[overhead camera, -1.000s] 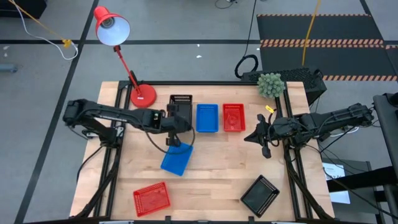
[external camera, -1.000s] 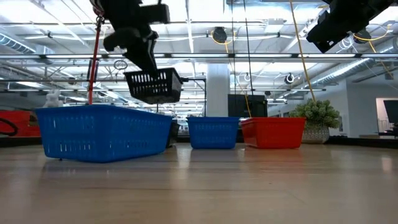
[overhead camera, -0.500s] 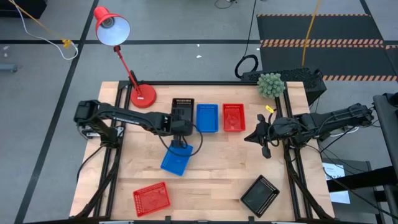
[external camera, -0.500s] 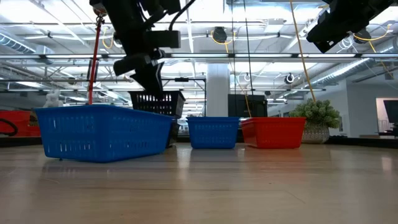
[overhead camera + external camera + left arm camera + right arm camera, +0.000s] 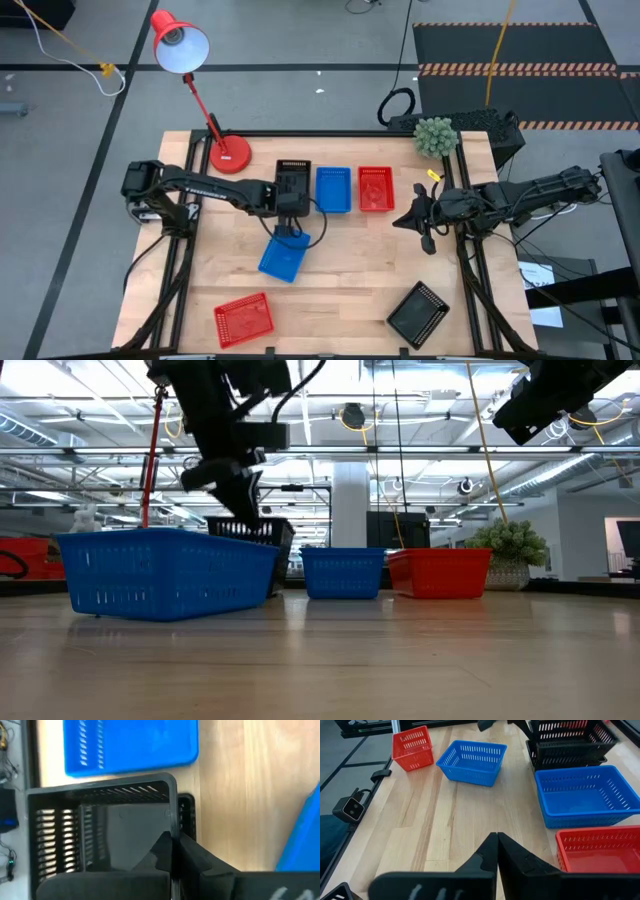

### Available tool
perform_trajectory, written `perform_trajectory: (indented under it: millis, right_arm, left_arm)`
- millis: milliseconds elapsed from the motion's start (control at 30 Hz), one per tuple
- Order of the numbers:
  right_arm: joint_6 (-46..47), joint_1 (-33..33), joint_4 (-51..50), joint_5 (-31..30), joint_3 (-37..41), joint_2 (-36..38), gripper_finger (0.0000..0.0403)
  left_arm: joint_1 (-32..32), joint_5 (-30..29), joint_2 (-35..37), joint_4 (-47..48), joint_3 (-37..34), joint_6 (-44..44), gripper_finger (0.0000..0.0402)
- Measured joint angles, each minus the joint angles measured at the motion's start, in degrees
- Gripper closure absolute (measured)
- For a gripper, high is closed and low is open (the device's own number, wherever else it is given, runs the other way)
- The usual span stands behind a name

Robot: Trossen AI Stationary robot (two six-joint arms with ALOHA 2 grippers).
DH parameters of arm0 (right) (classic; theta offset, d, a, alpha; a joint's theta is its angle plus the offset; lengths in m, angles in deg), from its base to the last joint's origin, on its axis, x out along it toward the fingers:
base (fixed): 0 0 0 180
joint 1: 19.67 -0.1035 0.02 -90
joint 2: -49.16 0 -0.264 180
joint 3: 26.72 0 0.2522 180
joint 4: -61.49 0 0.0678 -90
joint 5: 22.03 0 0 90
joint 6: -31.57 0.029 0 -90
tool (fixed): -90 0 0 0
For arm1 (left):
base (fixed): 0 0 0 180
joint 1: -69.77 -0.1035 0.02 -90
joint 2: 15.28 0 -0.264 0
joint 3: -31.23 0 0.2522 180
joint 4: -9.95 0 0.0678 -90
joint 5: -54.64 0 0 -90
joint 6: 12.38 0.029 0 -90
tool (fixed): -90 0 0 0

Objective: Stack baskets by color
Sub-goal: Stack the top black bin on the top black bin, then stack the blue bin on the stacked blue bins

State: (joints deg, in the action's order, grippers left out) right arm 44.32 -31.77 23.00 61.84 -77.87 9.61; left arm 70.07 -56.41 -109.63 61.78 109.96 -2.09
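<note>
- Progress: partway, black pile being built at the back of the table (image 5: 340,290), nothing finished as far as can be judged.
- Left gripper (image 5: 291,198): clenched on the near wall of the top black basket (image 5: 292,170), which sits low into the lower black basket (image 5: 570,756) at the left end of the back row. It reads as nested or nearly so and is not yet let go.
- Right gripper (image 5: 422,218): pinched together on nothing, hovering off the table's right side, waiting.
- Back row: back blue basket (image 5: 333,189) just beside the black pair, back red basket (image 5: 376,188) just beside the blue one.
- Loose blue basket (image 5: 284,257): mid-table, tilted askew, just in front of the black pair.
- Loose red basket (image 5: 243,320): front left, well apart from the back row.
- Loose black basket (image 5: 417,313): front right, skewed, well apart too.
- Count seen: black three (two nesting, one loose), blue two, red two. Whether the back blue and back red each hide a second basket nested inside, cannot tell.
- Left to do, my read: release the black one, then bring each loose basket to its colour.
</note>
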Motion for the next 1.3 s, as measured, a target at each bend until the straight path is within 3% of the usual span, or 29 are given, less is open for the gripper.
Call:
perform_trajectory:
  millis: [133, 533, 767, 967, 1300]
  right_arm:
    - [0.0, -0.01, 0.0, 0.0, 0.0, 0.0, 0.0403]
    - [0.0, -0.01, 0.0, 0.0, 0.0, 0.02, 0.0403]
    - [0.0, -0.02, 0.0, 0.0, 0.0, 0.02, 0.0403]
    - [0.02, -0.01, 0.0, 0.0, 0.0, -0.01, 0.0403]
    - [0.44, -0.02, 0.07, 0.02, 0.0, -0.68, 0.0403]
  left_arm:
    - [-0.97, 0.05, -0.08, -2.32, -2.73, -0.14, 0.0384]
    - [-1.93, -0.47, -0.08, -5.79, -5.72, -3.32, 0.0257]
    - [0.41, -0.27, 0.75, -4.23, -4.69, -8.08, 0.023]
    - [7.15, 0.05, 5.31, -2.88, -3.33, -11.4, 0.0229]
    - [25.43, -0.46, 8.11, -1.0, -3.41, -19.21, 0.0228]
